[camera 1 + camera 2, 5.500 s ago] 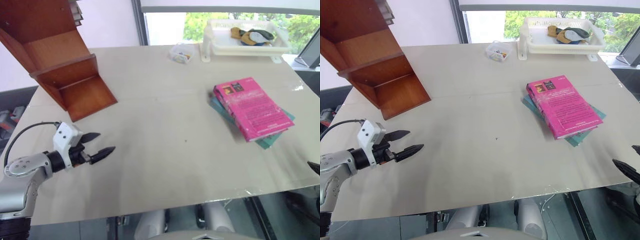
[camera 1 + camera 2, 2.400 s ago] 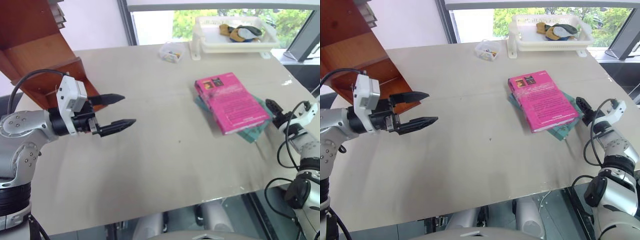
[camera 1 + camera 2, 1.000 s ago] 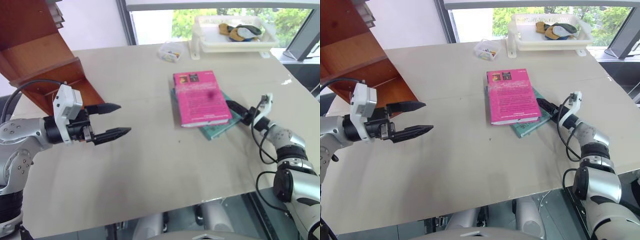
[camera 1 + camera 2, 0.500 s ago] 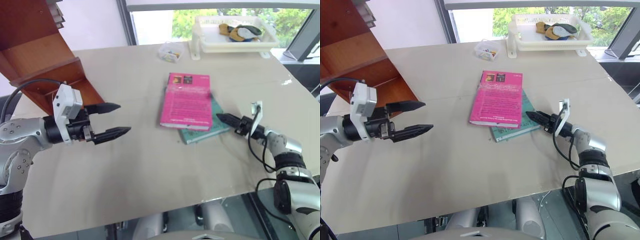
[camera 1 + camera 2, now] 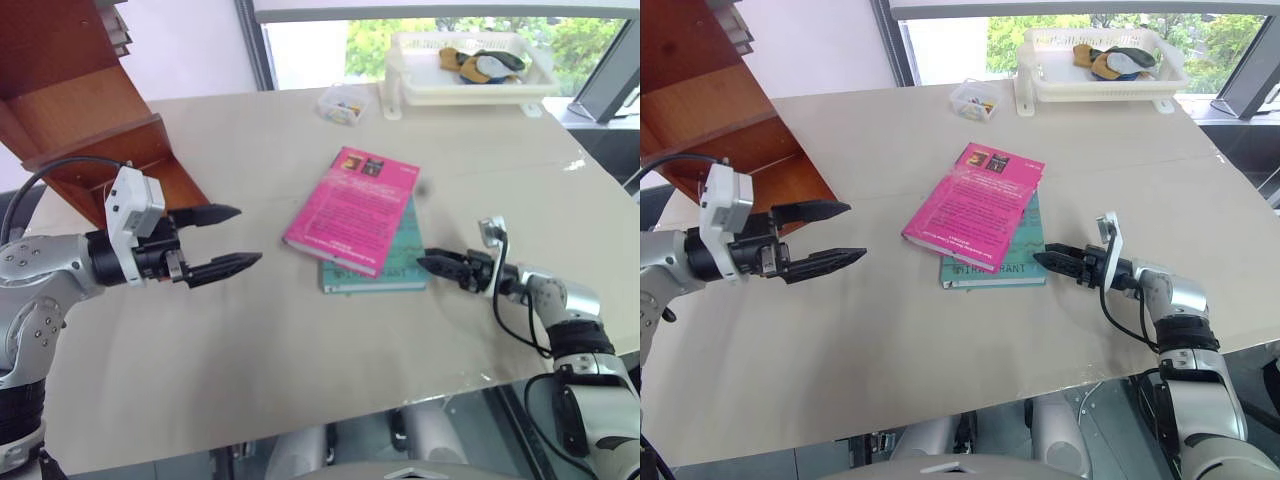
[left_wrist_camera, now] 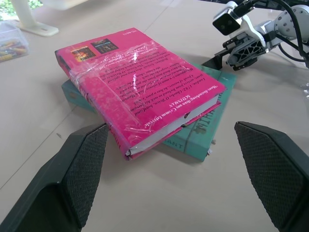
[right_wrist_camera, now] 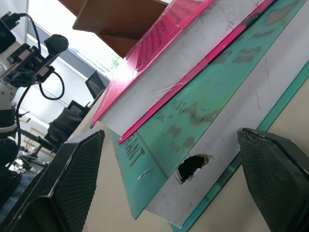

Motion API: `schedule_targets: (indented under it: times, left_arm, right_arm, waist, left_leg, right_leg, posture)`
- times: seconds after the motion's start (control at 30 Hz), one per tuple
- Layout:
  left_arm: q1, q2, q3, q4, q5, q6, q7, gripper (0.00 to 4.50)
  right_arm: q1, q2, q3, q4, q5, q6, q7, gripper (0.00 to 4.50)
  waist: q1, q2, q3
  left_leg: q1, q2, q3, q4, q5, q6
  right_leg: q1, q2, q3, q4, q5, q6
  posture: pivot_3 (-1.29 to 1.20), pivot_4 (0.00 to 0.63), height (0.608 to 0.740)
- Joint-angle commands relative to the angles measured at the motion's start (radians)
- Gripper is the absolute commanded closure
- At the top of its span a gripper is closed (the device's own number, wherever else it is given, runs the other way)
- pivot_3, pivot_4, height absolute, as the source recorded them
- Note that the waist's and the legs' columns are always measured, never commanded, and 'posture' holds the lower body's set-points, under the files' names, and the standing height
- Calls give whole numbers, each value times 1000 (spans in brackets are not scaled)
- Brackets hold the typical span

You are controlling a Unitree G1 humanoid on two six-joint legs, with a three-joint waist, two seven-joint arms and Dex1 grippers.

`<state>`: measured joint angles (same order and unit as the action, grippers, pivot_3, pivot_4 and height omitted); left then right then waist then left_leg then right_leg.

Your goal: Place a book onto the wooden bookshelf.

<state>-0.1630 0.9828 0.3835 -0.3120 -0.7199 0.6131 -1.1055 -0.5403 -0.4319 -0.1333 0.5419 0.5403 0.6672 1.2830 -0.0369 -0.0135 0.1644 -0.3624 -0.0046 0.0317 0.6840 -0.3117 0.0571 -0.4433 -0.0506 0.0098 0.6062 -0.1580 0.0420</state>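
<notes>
The book (image 5: 352,210), the pink one, lies mid-table, skewed across the teal-green book (image 5: 385,272) beneath it, its near left corner overhanging. My right gripper (image 5: 1045,260) sits low on the table just right of the pair, tips at the teal book's right edge, fingers spread with nothing between them. My left gripper (image 5: 232,240) hovers further left, also spread wide and empty, facing the books. The wooden bookshelf (image 5: 95,120) stands at the far left.

The risk, as I judge it: if I push further, the pink book may slide off the teal one unevenly, or both may twist so my left fingers meet a corner instead of a flat edge. Closing on both books together would also be wrong.

Compared with a second ago, the stack has moved left and rotated, the pink book turning more than the teal one; my right gripper has followed it leftward, while my left has stayed put.
</notes>
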Motion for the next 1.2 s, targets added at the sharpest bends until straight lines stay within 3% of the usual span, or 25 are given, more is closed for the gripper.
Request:
schedule_targets:
  times: [0.03, 0.3, 0.53, 0.77, 0.93, 1.2]
  left_arm:
    - [-3, 9, 26, -16, -5, -9, 6, 24]
    - [4, -15, 16, -3, -6, -17, 14, 24]
    - [-40, -16, -27, 33, 12, -38, 1, 24]
    - [17, -18, 25, -3, 2, -31, 14, 24]
    - [74, -28, 69, -50, -13, -23, 44, 24]
    - [143, -37, 121, -94, -26, -15, 70, 24]
  right_arm:
    - [-28, -58, -100, 34, 5, -49, -98, 0]
    - [-69, -71, -148, -79, -40, -167, -316, 0]
    - [-369, -33, -171, 288, -81, -284, -459, 0]
    - [-583, 53, -211, 593, -92, -390, -540, 0]
    - [-654, 105, -266, 706, -83, -428, -610, 0]
    - [-690, 198, -272, 740, -106, -403, -580, 0]
  waist:
    - [4, 0, 0]
    - [3, 0, 0]
    - [-5, -1, 1]
    - [-6, 0, 1]
    - [-5, 0, 1]
    - [-6, 1, 1]
  left_leg:
    - [0, 0, 0, 0, 0, 0]
    - [-2, -1, 1, 0, 1, -1]
    - [-1, -1, 3, 0, 1, -1]
    - [-3, 0, 3, -2, 1, -1]
    - [-7, 0, 0, -5, 1, -2]
    - [-10, -1, -7, -6, 1, -2]
  right_leg:
    - [0, 0, 0, 0, 0, 0]
    - [-3, -1, 1, 1, 0, 0]
    - [-2, 0, 3, 1, 0, 0]
    - [-4, 0, 2, 0, 0, 0]
    - [-6, -3, -1, 0, 0, 0]
    - [-6, -5, -9, -2, 0, 0]
  posture:
    - [0, 150, 740]
    - [0, 150, 740]
    - [0, 150, 740]
    - [0, 150, 740]
    - [0, 150, 740]
    - [0, 150, 740]
